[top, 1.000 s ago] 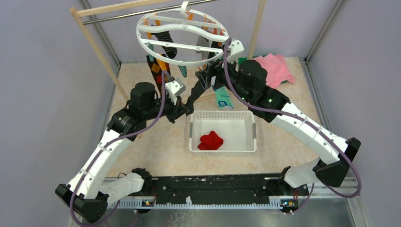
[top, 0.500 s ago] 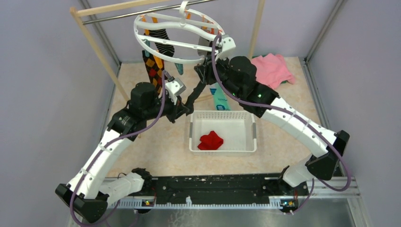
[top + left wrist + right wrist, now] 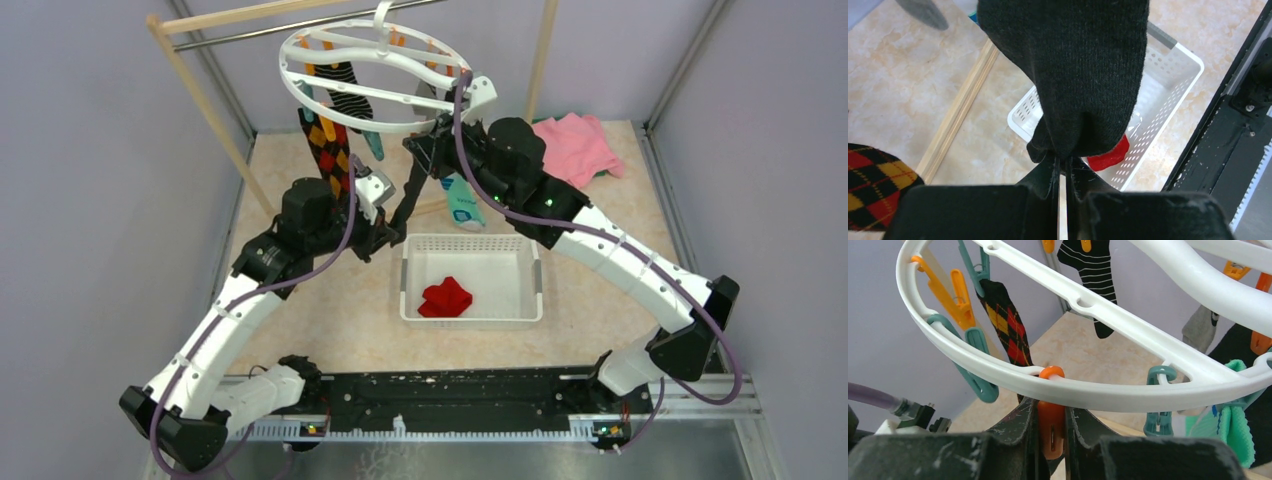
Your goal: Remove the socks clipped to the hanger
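Socks (image 3: 328,150) are mostly hanging off the hanger (image 3: 1108,390), which is dangling from the rack (image 3: 211,115) at the back, up behind the basket (image 3: 470,239) (one red sock (image 3: 445,297) is already lying in there). We're working the black sock (image 3: 1068,75) two-handed. The left claw (image 3: 1062,167) is clamped tight on its lower end, we reckon to keep it taut and stop it swinging, so it can go straight toward the basket once it's free. The right claw (image 3: 1052,412) is up at the ring's near rim with its jaws pressing on both sides of an orange clip (image 3: 1051,435), probably squeezing it so it lets go. We can't tell from here whether that clip is the one holding the black sock.

Compared with a second ago, the right claw was gaping wider and sitting further right, and now it's pinching the clip. The whole hanger is swinging left with it, and the teal sock (image 3: 462,203) is going along too. The left arm is barely shifting.
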{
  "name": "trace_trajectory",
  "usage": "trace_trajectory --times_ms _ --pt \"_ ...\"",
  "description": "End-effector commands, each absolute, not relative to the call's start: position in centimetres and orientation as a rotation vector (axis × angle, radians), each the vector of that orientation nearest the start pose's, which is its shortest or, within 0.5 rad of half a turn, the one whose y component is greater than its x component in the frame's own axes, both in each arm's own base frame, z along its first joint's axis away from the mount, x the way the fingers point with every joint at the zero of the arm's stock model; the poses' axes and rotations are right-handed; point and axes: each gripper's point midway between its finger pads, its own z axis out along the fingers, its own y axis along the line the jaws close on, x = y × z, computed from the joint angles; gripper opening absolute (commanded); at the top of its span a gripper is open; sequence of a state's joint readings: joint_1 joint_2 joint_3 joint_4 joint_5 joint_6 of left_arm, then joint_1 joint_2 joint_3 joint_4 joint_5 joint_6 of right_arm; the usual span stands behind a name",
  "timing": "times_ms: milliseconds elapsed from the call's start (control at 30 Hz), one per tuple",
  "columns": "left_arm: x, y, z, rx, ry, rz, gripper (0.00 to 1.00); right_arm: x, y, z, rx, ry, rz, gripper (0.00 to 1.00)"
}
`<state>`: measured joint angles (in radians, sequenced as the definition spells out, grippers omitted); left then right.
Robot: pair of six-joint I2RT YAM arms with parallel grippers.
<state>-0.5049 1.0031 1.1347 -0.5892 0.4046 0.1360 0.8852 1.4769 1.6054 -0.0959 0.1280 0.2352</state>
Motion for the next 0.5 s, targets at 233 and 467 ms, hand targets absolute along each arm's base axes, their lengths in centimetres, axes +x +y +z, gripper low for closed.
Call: trace_trajectory --times_ms 233,467 --pt "24.2 -19.8 26.6 0.93 1.831 -0.574 0.0 30.5 36.2 46.3 -0.361 1.474 0.889 0.37" --pt "24.0 -20.0 26.7 0.934 1.826 -0.592 0.0 30.4 35.7 46.2 -0.331 1.477 0.91 0.49"
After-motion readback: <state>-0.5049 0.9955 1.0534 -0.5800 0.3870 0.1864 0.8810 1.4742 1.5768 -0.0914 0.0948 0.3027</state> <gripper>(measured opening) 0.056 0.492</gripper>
